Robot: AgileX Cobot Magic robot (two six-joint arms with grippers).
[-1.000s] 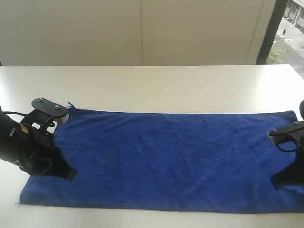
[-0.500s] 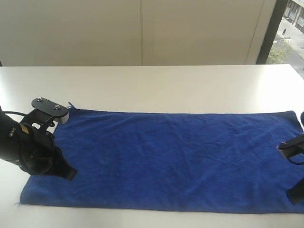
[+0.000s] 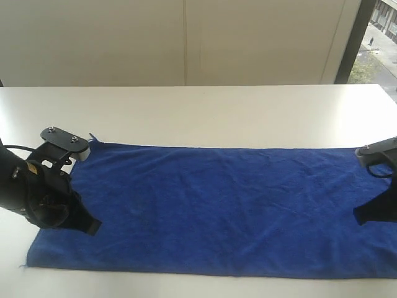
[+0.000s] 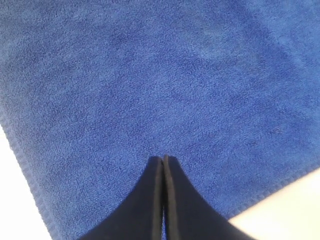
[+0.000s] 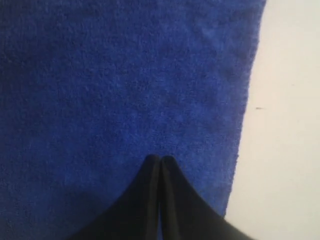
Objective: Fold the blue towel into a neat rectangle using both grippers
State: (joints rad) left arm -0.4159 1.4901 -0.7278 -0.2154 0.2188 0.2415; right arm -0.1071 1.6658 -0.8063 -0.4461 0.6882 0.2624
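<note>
While spread flat on the white tabletop [image 3: 205, 115], the royal-blue microfibre towel [image 3: 223, 208] has the black left claw [image 4: 163, 158] and black right claw [image 5: 159, 158], both pinched closed, empty, over opposite ends. Cream wall [image 3: 186, 43], window [image 3: 379, 37] behind.

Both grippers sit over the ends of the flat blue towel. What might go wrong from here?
1. The left gripper and right gripper are both shut with no cloth visibly pinched. Unless they open first, they will probably just push the blue towel.
2. Each tip sits inboard of the hem, so a pinch here may bunch cloth and give a crooked fold.
</note>
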